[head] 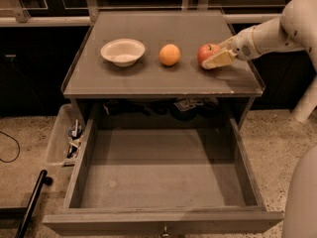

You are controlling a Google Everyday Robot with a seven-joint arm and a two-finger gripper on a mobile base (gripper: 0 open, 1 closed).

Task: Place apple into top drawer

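apple (pixel 206 52) sits at the pincer's (pixel 217 59) tip on the tabletop (pixel 148 79).

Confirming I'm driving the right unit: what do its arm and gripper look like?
The arm is smooth white, made of rounded tubular segments with a bulbous joint; no cables show. The gripper, beside the apple on the cabinet top, is pale cream-yellow.

the red apple (pixel 207 53) sits at the upper right with my gripper (pixel 220 58) at its right side, while the grey top drawer (pixel 163 177) lies pulled open across the lower frame.
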